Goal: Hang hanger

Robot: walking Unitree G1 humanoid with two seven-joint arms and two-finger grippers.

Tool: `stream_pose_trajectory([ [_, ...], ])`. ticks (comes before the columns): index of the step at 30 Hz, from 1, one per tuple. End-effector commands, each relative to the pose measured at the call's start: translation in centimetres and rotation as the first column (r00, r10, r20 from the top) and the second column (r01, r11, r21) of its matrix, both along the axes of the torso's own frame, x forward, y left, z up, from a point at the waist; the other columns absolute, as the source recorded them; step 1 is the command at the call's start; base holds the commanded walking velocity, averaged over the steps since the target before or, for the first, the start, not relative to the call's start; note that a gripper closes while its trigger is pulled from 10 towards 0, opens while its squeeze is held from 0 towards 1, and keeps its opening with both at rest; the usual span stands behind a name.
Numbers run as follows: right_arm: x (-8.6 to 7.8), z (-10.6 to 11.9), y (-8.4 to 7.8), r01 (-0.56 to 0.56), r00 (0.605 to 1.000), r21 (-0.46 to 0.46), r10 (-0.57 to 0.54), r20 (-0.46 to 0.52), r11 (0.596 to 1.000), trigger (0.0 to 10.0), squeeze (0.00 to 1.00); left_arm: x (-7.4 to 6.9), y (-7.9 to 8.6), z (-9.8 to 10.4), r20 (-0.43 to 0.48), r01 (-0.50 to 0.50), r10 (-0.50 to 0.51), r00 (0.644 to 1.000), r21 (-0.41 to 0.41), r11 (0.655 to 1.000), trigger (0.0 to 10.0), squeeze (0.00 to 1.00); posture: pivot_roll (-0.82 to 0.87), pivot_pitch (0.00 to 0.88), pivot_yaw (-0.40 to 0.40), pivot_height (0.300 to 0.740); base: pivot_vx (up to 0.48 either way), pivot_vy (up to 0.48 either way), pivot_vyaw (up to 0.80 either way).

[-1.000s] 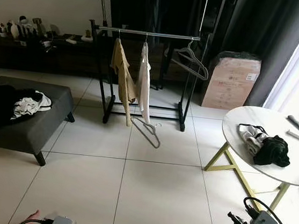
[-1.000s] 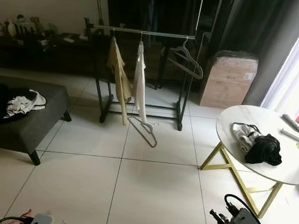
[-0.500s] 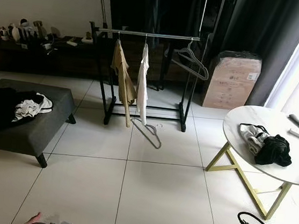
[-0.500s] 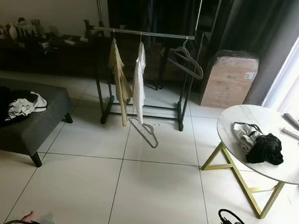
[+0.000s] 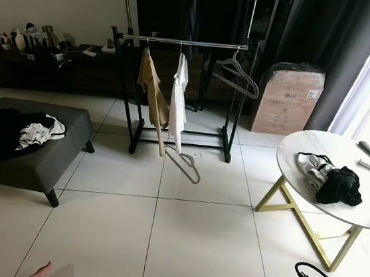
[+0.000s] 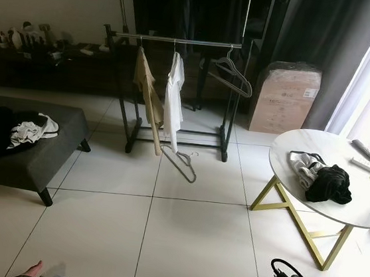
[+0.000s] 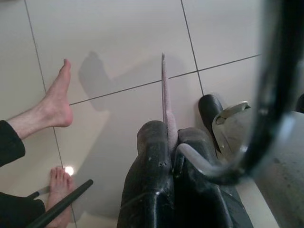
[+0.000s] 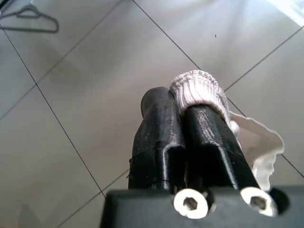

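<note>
My left gripper [image 7: 172, 137] is shut on a thin pinkish hanger [image 7: 165, 95], seen edge-on, with its grey metal hook [image 7: 199, 164] curling beside the fingers. My right gripper [image 8: 178, 102] is shut on a white garment [image 8: 199, 88] with a ribbed knit edge. Both are held low over the pale tiles. Ahead stands a black clothes rack [image 5: 182, 41] with a beige garment [image 5: 151, 91], a white garment [image 5: 178, 101] and an empty grey hanger [image 5: 238, 74] on its rail. Another hanger [image 5: 185, 166] leans on the floor at the rack's foot.
A person's bare feet [image 7: 54, 102] stand on the tiles close to my left side. A dark ottoman [image 5: 42, 156] with clothes is on the left. On the right stands a round white table [image 5: 304, 149] with clothes, and a cardboard box [image 5: 288, 100] sits behind it.
The head view has shifted a little. Both wrists now sit lower at the bottom edge of the picture. The white garment on the rack hangs slightly differently.
</note>
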State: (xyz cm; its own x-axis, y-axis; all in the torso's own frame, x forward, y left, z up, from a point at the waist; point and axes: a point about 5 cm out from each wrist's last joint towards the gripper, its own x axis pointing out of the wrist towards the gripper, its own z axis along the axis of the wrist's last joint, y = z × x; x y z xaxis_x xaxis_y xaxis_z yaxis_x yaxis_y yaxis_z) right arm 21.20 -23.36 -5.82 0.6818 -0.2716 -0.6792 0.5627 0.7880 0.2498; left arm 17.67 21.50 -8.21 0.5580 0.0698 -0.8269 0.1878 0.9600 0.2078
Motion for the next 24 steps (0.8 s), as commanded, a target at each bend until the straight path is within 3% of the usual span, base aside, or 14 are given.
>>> stream_pose_trajectory([
  [1,1.2,0.8,0.0,-0.003,0.998,-0.014,0.004,0.063,1.0,10.0,0.0,-0.2,0.2,-0.1,-0.016,-0.003,0.003,1.0,0.006,1.0,10.0,0.0,-0.03,0.0,0.01,0.74,0.0,0.0,0.0],
  [4,2.2,1.7,-0.2,-0.023,0.993,-0.042,0.027,0.114,0.999,10.0,0.0,-0.1,0.2,-0.1,-0.017,-0.002,0.002,1.0,0.005,1.0,10.0,0.0,-0.03,0.0,0.012,0.74,0.0,0.0,0.0],
  [5,4.3,3.6,-0.1,-0.081,0.968,-0.109,0.104,0.228,0.991,10.0,0.0,-0.1,0.2,0.0,-0.016,-0.003,0.003,1.0,0.002,1.0,10.0,0.0,-0.03,0.0,0.011,0.74,0.0,0.0,0.0],
  [6,4.9,4.1,0.0,-0.095,0.957,-0.126,0.125,0.261,0.987,10.0,0.0,-0.1,0.2,0.0,-0.015,-0.005,0.005,1.0,0.001,1.0,10.0,0.0,-0.03,0.0,0.011,0.74,0.0,0.0,0.0],
  [12,6.4,6.3,-0.2,-0.116,0.902,-0.202,0.188,0.388,0.973,10.0,0.0,-0.1,0.3,0.0,-0.012,-0.007,0.007,1.0,0.002,1.0,10.0,0.0,-0.04,0.0,0.013,0.74,0.0,0.0,0.0],
  [13,6.9,7.2,-0.2,-0.126,0.87,-0.246,0.227,0.438,0.961,10.0,0.0,-0.3,0.4,-0.1,-0.014,-0.008,0.008,1.0,0.003,1.0,10.0,0.0,-0.04,0.0,0.012,0.74,0.0,0.0,0.0],
  [14,6.9,7.2,-0.2,-0.126,0.87,-0.246,0.227,0.438,0.961,10.0,0.0,-0.3,0.4,-0.1,-0.014,-0.008,0.008,1.0,0.003,1.0,10.0,0.0,-0.04,0.0,0.012,0.74,0.0,0.0,0.0],
  [19,6.8,11.3,0.4,-0.116,0.694,-0.458,0.402,0.597,0.882,10.0,0.0,-1.6,0.8,-0.5,-0.03,-0.015,0.015,0.999,0.006,1.0,10.0,0.0,-0.06,0.0,0.02,0.74,0.0,0.0,0.0],
  [21,6.9,11.8,0.6,-0.109,0.676,-0.465,0.409,0.613,0.879,10.0,0.0,-1.7,0.8,-0.6,-0.031,-0.017,0.017,0.999,0.006,1.0,10.0,0.0,-0.06,0.0,0.02,0.74,0.0,0.0,0.0],
  [23,7.2,13.6,1.2,-0.076,0.631,-0.487,0.42,0.652,0.87,10.0,0.0,-2.0,0.9,-0.6,-0.033,-0.024,0.024,0.999,0.007,1.0,10.0,0.0,-0.07,0.0,0.019,0.74,0.0,0.0,0.0],
  [24,7.2,13.6,1.2,-0.076,0.631,-0.487,0.42,0.652,0.87,10.0,0.0,-2.0,0.9,-0.6,-0.033,-0.024,0.024,0.999,0.007,1.0,10.0,0.0,-0.07,0.0,0.019,0.74,0.0,0.0,0.0],
])
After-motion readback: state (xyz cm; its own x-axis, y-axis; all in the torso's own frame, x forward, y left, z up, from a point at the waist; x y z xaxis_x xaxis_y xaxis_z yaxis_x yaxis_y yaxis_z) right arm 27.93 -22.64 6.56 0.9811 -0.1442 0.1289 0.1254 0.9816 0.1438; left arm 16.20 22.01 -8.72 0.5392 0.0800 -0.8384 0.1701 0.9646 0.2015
